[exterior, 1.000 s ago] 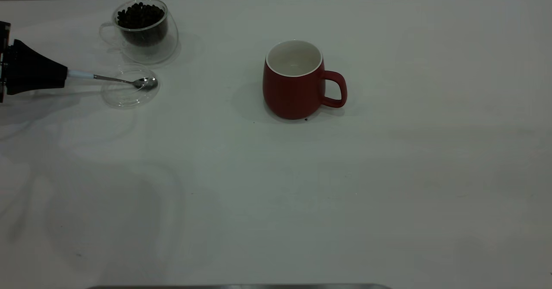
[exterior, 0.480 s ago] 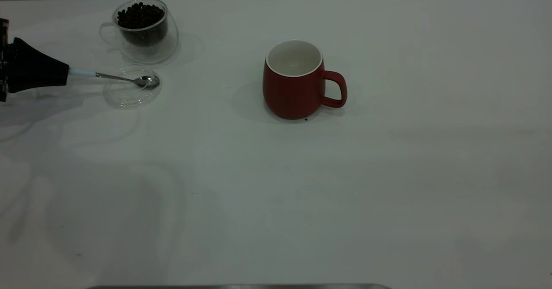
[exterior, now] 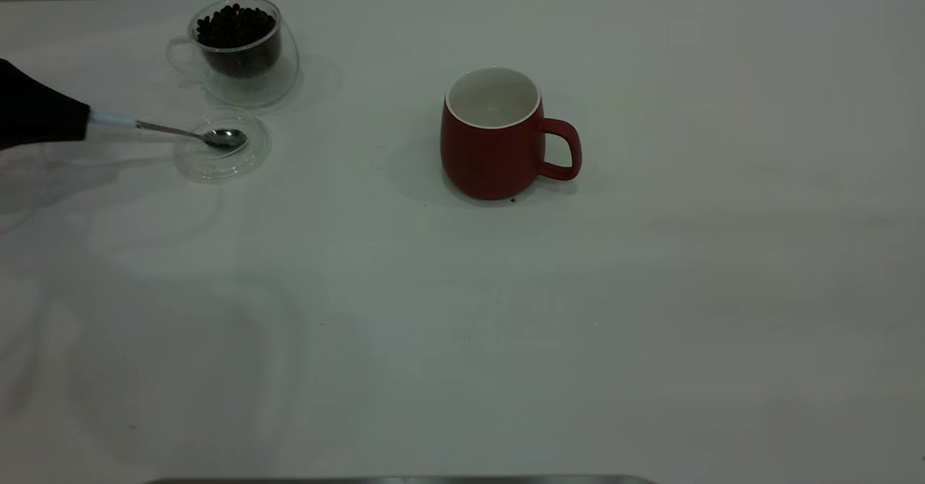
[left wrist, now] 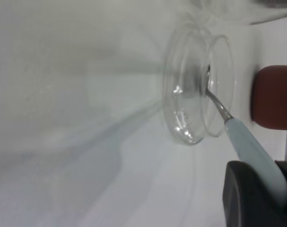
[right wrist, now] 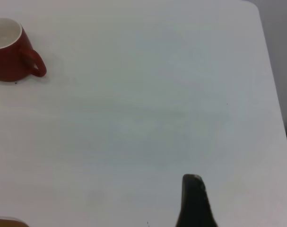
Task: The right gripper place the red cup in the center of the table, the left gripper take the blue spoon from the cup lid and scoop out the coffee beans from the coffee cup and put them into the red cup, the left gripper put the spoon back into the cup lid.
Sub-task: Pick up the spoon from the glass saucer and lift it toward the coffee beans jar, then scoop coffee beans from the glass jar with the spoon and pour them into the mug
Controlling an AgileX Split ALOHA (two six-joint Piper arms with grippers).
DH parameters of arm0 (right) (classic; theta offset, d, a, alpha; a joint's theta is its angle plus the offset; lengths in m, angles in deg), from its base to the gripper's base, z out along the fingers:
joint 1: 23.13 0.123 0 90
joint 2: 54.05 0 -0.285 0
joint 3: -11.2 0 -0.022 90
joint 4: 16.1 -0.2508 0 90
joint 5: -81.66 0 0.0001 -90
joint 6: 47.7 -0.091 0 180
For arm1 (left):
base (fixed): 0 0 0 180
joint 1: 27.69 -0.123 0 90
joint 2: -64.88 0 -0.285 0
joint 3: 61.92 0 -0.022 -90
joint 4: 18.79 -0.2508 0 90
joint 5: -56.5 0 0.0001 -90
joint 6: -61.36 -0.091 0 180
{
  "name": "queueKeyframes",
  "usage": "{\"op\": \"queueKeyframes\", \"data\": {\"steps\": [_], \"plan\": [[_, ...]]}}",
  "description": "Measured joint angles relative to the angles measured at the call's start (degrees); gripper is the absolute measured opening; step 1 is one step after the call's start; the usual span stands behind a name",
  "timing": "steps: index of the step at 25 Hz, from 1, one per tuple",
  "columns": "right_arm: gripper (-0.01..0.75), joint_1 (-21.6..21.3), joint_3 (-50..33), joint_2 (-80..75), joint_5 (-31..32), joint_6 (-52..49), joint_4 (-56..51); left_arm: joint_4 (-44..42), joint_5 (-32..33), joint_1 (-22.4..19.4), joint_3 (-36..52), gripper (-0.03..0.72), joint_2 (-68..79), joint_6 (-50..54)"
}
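The red cup (exterior: 491, 137) stands upright near the table's (exterior: 506, 325) centre, handle to the right, and looks white and bare inside. The coffee cup (exterior: 242, 50), holding coffee beans (exterior: 235, 25), stands at the back left. Just in front of it lies the clear cup lid (exterior: 220, 155). My left gripper (exterior: 79, 119) reaches in from the left edge, shut on the pale handle of the blue spoon (exterior: 181, 132), whose bowl rests over the lid. The left wrist view shows the spoon (left wrist: 247, 142), the lid (left wrist: 195, 104) and the red cup (left wrist: 273, 97). My right gripper (right wrist: 195, 203) is parked far from the red cup (right wrist: 8, 52).
A dark speck lies on the table by the red cup's base (exterior: 513, 199). The table's far edge runs just behind the coffee cup, and the right wrist view shows its right edge (right wrist: 273, 94). White tabletop stretches in front of and to the right of the red cup.
My left gripper has drawn back to the left with the spoon, so the spoon's bowl has slid from the lid's right rim toward its middle. Cups and lid have stayed put.
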Motion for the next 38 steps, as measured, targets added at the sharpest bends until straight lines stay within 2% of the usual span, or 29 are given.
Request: {"op": "queueKeyframes", "data": {"steps": [10,27,30,34,38], "plan": [[0.546,0.0,0.0,0.0,0.0,0.0,0.0,-0.6,0.2,-0.5,0.0,0.126,-3.0,0.5],[0.546,0.0,0.0,0.0,0.0,0.0,0.0,0.0,0.9,-0.5,0.0,0.126,-13.1,14.7],[0.546,0.0,0.0,0.0,0.0,0.0,0.0,0.7,0.9,1.0,0.0,0.126,-13.1,15.4],[0.546,0.0,0.0,0.0,0.0,0.0,0.0,-1.2,0.9,5.2,0.0,0.126,-13.1,16.0],[0.546,0.0,0.0,0.0,0.0,0.0,0.0,0.6,1.0,8.0,-1.3,0.126,-13.1,15.2]]}}
